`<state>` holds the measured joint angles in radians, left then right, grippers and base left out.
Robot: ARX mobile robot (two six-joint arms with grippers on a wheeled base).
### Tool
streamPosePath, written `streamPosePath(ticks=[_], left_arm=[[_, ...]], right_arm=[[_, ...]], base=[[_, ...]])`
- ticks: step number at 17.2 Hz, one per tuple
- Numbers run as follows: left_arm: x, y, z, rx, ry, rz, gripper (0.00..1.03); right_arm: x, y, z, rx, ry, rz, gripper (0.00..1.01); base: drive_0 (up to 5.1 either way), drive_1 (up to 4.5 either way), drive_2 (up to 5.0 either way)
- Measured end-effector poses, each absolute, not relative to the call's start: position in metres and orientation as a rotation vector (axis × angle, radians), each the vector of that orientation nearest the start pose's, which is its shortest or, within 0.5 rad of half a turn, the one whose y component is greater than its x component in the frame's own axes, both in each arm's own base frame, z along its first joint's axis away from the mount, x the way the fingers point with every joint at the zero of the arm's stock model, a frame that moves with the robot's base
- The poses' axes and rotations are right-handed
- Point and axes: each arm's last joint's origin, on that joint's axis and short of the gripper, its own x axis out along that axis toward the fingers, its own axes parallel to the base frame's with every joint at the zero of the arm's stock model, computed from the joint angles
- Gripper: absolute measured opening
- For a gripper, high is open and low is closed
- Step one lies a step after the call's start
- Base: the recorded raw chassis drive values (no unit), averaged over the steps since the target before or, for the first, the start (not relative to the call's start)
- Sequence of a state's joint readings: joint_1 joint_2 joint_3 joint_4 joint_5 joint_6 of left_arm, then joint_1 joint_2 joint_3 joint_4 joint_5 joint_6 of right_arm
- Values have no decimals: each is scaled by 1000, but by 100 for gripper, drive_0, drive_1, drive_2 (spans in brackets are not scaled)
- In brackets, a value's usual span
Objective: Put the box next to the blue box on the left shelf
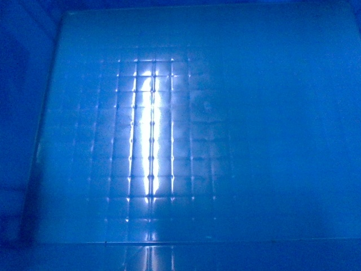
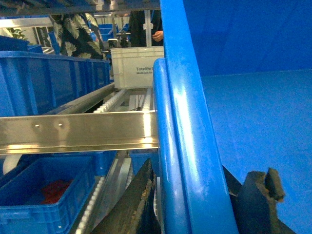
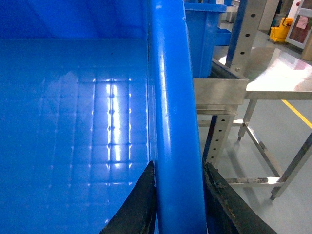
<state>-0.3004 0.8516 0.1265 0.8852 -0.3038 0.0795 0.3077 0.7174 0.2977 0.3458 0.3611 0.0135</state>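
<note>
Gripping the box [image 2: 195, 161] by its thick rim on both sides: left gripper [image 2: 195, 204] clamping with one dark finger [image 2: 134, 200] outside and one inside, right gripper [image 3: 178, 204] pinching the opposite rim the same way. Filling the whole head view with the grid floor, light streaking down it. Sitting raised at the steel shelf rail [image 2: 73, 131], beside another blue crate [image 2: 48, 80] on the left shelf. Beyond, showing a white crate [image 2: 134, 66], a steel table [image 3: 278, 73].
</note>
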Motion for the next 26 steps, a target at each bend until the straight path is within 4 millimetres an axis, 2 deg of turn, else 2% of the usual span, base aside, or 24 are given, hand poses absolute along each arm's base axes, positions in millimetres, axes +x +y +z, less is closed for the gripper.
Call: streamPosePath(ticks=[13,26], left_arm=[[159,-40,200,32,-153,10,31],[159,-40,200,32,-153,11,31]], right_arm=[[159,40,225,-11,70,-53,21],[159,40,225,-13,70,-50,21]], base=[[-496,250,250],[0,0,0]])
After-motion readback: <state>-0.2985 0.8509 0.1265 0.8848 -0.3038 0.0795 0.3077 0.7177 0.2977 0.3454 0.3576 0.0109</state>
